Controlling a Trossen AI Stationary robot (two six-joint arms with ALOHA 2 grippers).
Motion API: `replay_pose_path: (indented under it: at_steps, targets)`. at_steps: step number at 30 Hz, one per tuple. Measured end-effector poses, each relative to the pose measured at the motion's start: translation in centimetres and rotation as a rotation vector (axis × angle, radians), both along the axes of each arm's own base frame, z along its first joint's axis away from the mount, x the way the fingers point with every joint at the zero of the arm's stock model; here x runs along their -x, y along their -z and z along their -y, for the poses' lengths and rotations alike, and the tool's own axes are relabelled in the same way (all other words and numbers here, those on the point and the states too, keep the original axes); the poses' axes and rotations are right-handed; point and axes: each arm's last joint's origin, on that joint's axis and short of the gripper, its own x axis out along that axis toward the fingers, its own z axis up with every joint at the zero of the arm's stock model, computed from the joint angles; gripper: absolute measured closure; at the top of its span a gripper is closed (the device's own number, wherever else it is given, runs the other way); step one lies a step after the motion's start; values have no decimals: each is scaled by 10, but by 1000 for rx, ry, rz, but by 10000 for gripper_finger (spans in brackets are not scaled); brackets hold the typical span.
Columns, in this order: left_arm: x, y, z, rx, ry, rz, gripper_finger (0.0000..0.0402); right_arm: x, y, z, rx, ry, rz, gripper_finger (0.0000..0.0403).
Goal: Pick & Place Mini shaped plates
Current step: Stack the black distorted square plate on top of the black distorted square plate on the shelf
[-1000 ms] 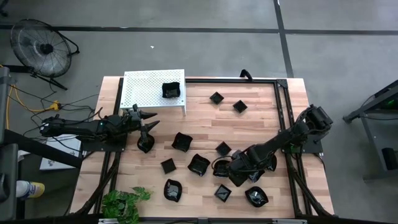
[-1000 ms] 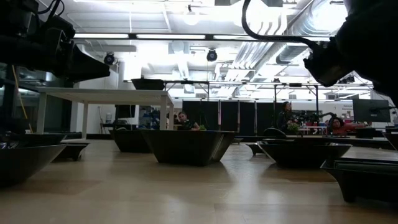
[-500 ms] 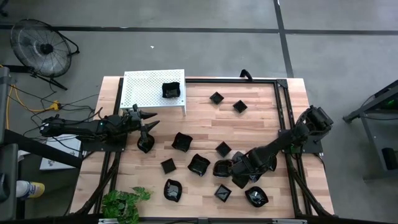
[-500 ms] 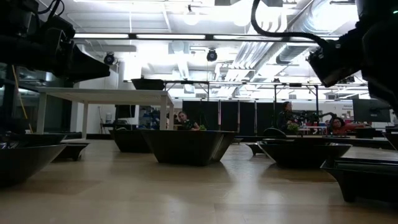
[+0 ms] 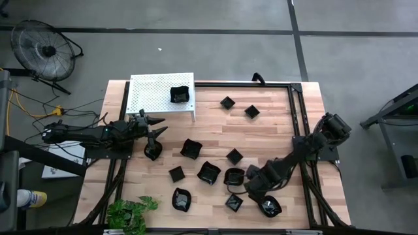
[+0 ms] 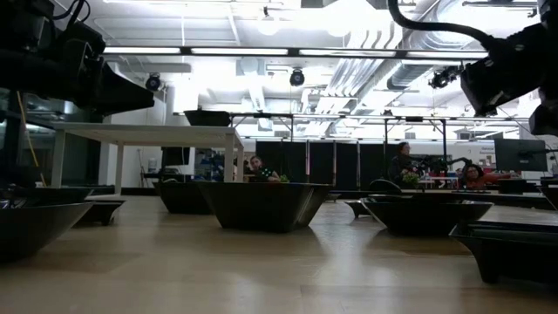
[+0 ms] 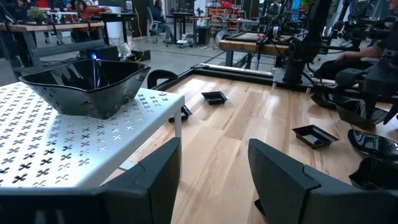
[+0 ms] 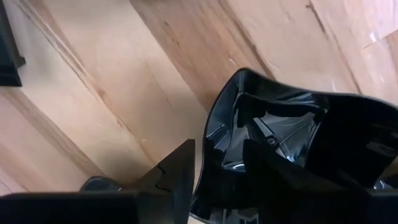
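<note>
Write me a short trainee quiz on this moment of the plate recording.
1. True or false: the white perforated shelf carries exactly one black plate.
2. The left pincer is: A) shut on a plate, B) open and empty, C) out of view.
3. Short answer: what sits right at the right pincer in its wrist view?

Key: 1 true; 2 B; 3 a glossy black dish on the wooden table.
</note>
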Motion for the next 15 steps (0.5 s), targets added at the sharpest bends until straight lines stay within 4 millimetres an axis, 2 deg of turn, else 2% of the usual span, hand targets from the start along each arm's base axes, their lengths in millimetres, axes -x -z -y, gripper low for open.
replay_pose_path:
  at_steps: [15]
  targets:
    - [0, 0, 0, 0, 0, 0, 215, 3, 0, -4, 26, -17, 17, 330]
